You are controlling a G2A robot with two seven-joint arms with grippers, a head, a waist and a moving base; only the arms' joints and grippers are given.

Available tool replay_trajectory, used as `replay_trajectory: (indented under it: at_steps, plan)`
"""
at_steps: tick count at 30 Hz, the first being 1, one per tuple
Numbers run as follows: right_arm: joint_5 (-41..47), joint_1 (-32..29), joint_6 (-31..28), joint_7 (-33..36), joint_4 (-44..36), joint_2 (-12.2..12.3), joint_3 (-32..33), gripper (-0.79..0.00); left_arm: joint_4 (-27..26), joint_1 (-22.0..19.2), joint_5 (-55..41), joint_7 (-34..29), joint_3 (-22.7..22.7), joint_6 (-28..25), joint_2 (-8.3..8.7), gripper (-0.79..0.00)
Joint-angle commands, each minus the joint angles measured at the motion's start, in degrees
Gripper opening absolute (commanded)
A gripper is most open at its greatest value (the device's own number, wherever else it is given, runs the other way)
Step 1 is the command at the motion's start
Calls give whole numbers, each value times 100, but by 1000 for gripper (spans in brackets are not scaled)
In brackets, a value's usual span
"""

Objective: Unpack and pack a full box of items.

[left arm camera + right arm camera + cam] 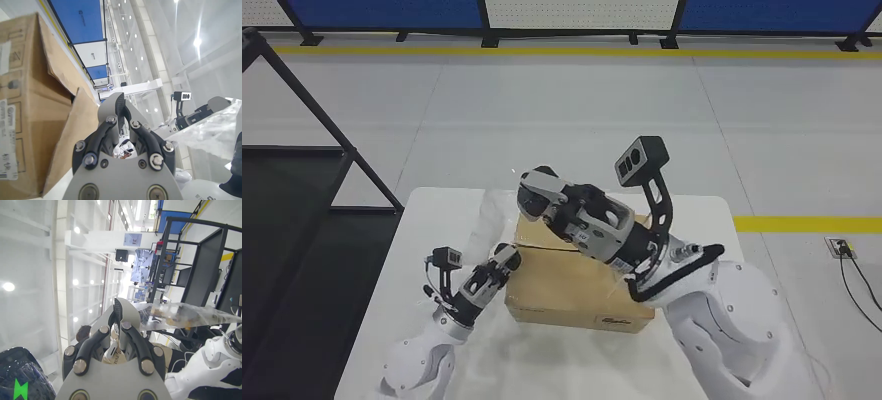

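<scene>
right claw [117, 310] pinches the clear bag [189, 314]; left claw [122, 106] is pressed together. i judge the edge grip may slip.

Grey floor [572, 110], yellow line [572, 51], seemingly blue partitions [382, 12]

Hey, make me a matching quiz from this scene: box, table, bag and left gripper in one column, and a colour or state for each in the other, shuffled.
Column one:
1. box
2. table
3. bag
4. left gripper

Column two:
a. clear
b. fingers shut
c. brown cardboard
d. white top, with the box on it

Pairs: 1-c, 2-d, 3-a, 4-b.
</scene>
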Motion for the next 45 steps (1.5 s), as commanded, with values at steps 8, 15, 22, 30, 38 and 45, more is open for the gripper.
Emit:
replay_trajectory:
  at_steps: [8, 15, 22, 30, 38, 45]
  plan:
    - [249, 261, 221, -722, 258, -103, -113, -785, 158, 52, -288, 183, -504, -97, 35, -785]
    - [249, 261, 221, -722, 258, -103, -113, -785, 8, 343, -775, 156, -1124, -528, 80, -785]
    - [433, 81, -166, -1320, 241, -202, -274, -785, -257, 829, -1281, -62, -1514, -1038, 93, -785]
    - [1188, 117, -878, -2715, 264, -465, -577, -785, -306, 862, -1282, 95, -1210, -1297, 25, -785]
    - [1177, 167, -890, -2947, 271, -516, -653, -785, -313, 850, -1250, 143, -1146, -1238, 15, 0]
    - [1210, 41, -1108, -3059, 303, -530, -604, -785, -333, 827, -1307, 331, -1157, -1169, 4, 0]
